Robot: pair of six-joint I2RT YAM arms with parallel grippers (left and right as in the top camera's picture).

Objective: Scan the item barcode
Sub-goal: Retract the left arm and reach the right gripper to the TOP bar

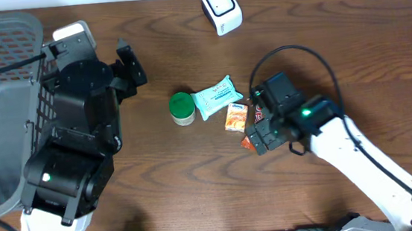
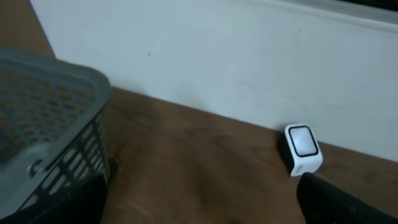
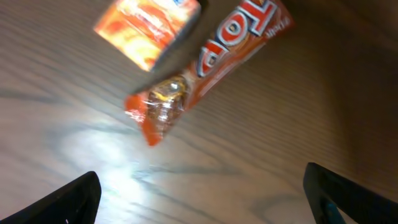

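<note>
Overhead view: my right hand (image 1: 261,128) hovers low over an orange snack bar (image 1: 247,143), its fingers apart and gripping nothing. Just past the hand's tip lie an orange packet, then a pale tissue pack (image 1: 218,97) and a green-lidded jar (image 1: 182,108), all on the brown worktop (image 1: 175,185). The white barcode scanner (image 1: 220,8) stands well away from this hand, near the far edge. My left hand (image 1: 130,62) sits beside a grey mesh basket (image 1: 2,88), fingers apart and empty, well apart from the items.

Left wrist view: the barcode scanner stands ahead of the hand and to its right, in front of a white wall (image 2: 217,56). The mesh basket fills the hand's left side. Only dark finger edges show in the lower corners, with nothing between them.

Right wrist view: the snack bar lies flat on the worktop straight ahead of the hand, set diagonally with its lettering facing up. The orange packet lies just beyond it. The fingertips (image 3: 74,199) show in the two lower corners, wide apart, and the bar is not yet between them.

I judge the task barely begun: nothing is lifted or scanned. What is left is to grip the bar, carry it to the scanner and show its barcode, which I cannot see from here.
</note>
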